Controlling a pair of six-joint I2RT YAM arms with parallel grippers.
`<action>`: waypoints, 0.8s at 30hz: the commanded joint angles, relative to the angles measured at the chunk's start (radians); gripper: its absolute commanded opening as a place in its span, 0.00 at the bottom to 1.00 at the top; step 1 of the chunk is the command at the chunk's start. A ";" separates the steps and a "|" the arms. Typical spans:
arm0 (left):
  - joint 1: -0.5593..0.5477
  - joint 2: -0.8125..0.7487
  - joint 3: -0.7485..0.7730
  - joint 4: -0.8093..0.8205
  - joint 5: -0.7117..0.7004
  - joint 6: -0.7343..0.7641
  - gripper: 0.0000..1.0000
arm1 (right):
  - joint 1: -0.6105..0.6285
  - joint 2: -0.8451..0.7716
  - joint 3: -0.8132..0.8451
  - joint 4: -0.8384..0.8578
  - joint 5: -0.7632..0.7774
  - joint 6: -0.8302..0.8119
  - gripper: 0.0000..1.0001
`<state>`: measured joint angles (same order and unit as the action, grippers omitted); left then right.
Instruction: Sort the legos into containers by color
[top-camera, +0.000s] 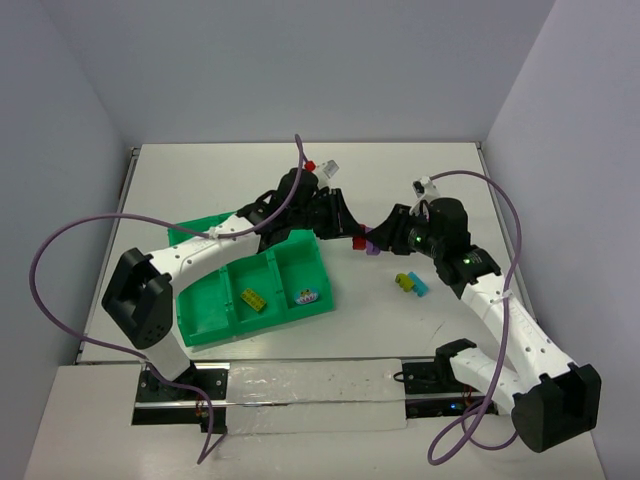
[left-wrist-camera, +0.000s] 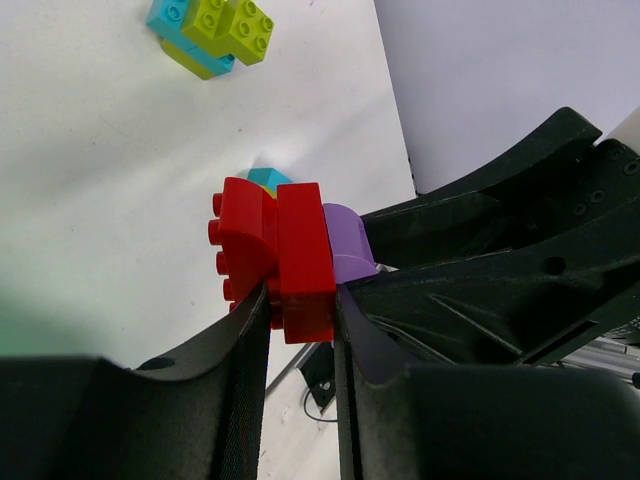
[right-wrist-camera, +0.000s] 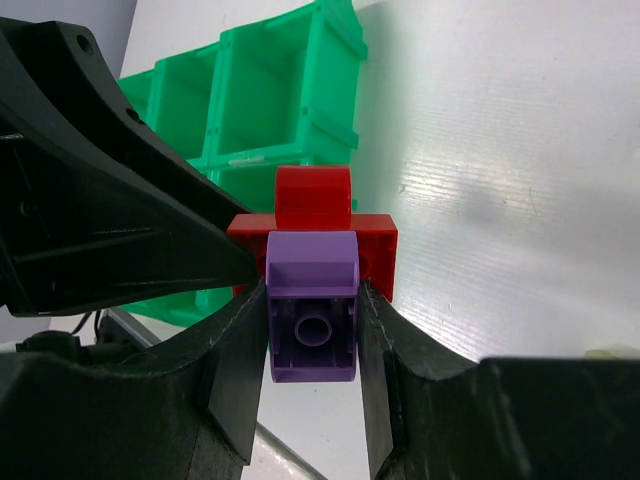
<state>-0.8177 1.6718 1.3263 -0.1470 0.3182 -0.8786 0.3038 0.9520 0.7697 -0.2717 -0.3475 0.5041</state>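
Note:
A red lego (left-wrist-camera: 300, 260) and a purple lego (right-wrist-camera: 312, 300) are stuck together and held above the table, between the two arms. My left gripper (left-wrist-camera: 300, 305) is shut on the red one (top-camera: 357, 241). My right gripper (right-wrist-camera: 312, 315) is shut on the purple one (top-camera: 371, 247). In the left wrist view a bit of light blue (left-wrist-camera: 265, 178) shows behind the red brick. The green tray (top-camera: 200, 315) of containers lies left of the grippers. One compartment holds a yellow-green lego (top-camera: 253, 300) and the one beside it a small pale piece (top-camera: 308, 297).
A joined yellow-green and light blue lego cluster (top-camera: 409, 284) lies on the table under the right arm, also seen from the left wrist (left-wrist-camera: 210, 35). A small red piece (top-camera: 310, 164) and a pale piece (top-camera: 331, 170) show at the left arm's wrist. Purple cables loop over both arms.

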 joint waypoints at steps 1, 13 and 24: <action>-0.012 0.021 0.072 -0.010 -0.013 0.012 0.00 | 0.015 -0.026 0.068 -0.001 -0.004 -0.009 0.03; 0.094 0.014 0.099 -0.132 -0.074 0.018 0.00 | 0.014 -0.038 0.240 -0.100 0.000 -0.018 0.03; 0.246 -0.058 0.300 -0.399 -0.197 0.104 0.00 | 0.032 0.078 0.366 -0.080 -0.048 0.027 0.04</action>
<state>-0.6597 1.7010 1.5327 -0.4225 0.2150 -0.8323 0.3127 0.9734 1.0660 -0.3775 -0.3790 0.5130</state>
